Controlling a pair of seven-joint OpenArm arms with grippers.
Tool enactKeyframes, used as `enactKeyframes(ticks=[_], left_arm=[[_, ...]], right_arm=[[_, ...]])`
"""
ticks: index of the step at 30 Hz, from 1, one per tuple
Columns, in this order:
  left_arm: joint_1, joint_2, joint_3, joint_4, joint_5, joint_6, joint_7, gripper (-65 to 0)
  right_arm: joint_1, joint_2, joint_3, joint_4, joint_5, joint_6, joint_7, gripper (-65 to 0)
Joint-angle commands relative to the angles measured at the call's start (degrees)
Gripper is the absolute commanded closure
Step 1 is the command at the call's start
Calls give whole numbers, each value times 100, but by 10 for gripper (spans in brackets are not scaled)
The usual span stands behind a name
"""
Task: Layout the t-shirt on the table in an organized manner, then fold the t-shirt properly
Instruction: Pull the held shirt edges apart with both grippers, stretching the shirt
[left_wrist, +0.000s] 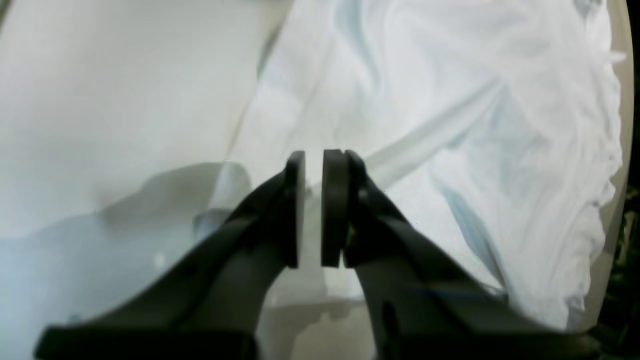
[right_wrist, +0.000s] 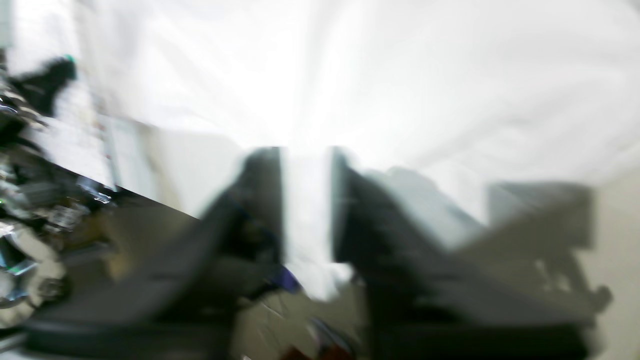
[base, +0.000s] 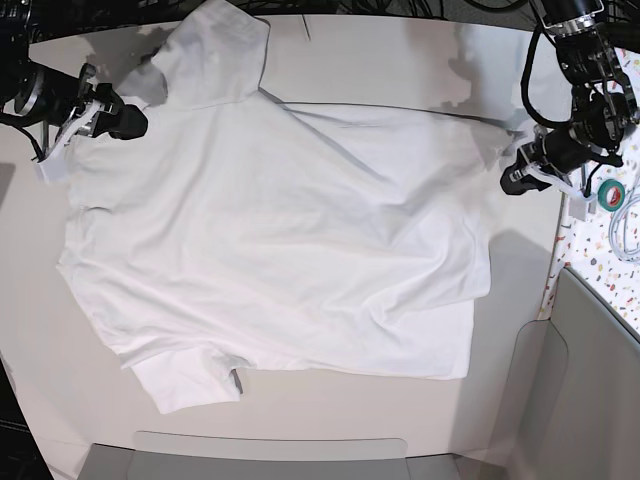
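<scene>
The white t-shirt lies spread and wrinkled over the off-white table, one sleeve toward the top, another at the bottom left. My right gripper is at the shirt's left edge. The blurred right wrist view shows this gripper closing on a strip of the t-shirt. My left gripper is at the shirt's right edge, where the cloth rises a little. In the left wrist view its pads stand a narrow gap apart over the t-shirt. They pinch no cloth.
A speckled strip with a green tape roll runs along the right side. Grey panels stand at the bottom and the right. Dark clutter lies beyond the table edge in the right wrist view.
</scene>
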Motion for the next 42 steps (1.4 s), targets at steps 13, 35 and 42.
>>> enactKeyframes(ticks=[13,35,42], left_arm=[[5,-118,785,-345,-66,-15,-156,-57],[14,-127,891,-1154,2475,-6,-1352,-57],[-39,-223,856,-1049,2440,21,-1361,-57]], right_arm=[[739,-1228,-449,-1511,-2337,-41,-150,0],[1029,-472,-317,-2144,-3225,-32,-158,0],[1108,-525,298,-2144,-3207,-32,-194,0]])
